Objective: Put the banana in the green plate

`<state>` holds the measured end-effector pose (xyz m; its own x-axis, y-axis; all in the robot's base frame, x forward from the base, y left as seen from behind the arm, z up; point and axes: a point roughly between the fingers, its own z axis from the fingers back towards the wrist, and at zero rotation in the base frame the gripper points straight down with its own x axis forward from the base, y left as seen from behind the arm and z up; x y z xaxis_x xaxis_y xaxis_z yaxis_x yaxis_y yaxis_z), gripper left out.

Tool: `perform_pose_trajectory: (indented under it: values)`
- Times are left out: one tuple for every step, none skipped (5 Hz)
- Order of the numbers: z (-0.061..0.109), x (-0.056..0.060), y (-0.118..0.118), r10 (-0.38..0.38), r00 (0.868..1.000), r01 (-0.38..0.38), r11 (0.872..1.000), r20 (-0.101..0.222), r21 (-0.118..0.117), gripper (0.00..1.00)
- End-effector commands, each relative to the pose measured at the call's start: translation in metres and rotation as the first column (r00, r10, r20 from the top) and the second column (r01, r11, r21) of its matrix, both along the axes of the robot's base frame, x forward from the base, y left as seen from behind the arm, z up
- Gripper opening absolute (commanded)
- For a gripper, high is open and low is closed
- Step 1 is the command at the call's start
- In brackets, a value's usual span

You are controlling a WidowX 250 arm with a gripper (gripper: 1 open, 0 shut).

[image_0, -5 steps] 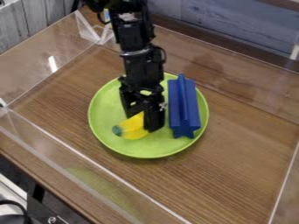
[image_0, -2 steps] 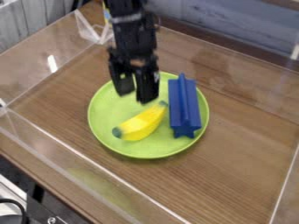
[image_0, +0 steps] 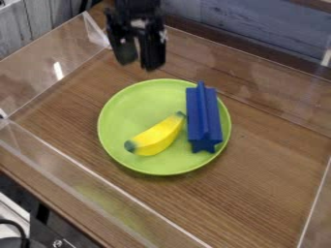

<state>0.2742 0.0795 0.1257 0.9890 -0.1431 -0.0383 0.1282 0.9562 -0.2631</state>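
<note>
The yellow banana [image_0: 157,136] lies inside the green plate [image_0: 130,109], its greenish tip toward the plate's front left. A long blue block [image_0: 199,117] rests on the right side of the same plate, next to the banana. My gripper [image_0: 137,60] hangs well above the plate's back left rim, fingers pointing down. Its jaws stand open with nothing between them, clear of the banana.
A clear plastic wall [image_0: 52,53] rings the wooden table [image_0: 265,184] on all sides. The plate sits near the middle of this enclosure. A grey panelled surface runs behind the far wall.
My gripper has let go of the banana, lifted off the plate and drifted up and to the back left. The banana stays lying in the plate.
</note>
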Motion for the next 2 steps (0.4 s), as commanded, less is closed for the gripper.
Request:
perform_pose_trajectory:
  values:
    - [0.001,-0.002,-0.002,-0.016,0.999,0.014,0.999,0.050,0.039,1.00]
    - [-0.019,-0.011,-0.004,-0.027,0.999,0.025,0.998,0.040,0.051,1.00]
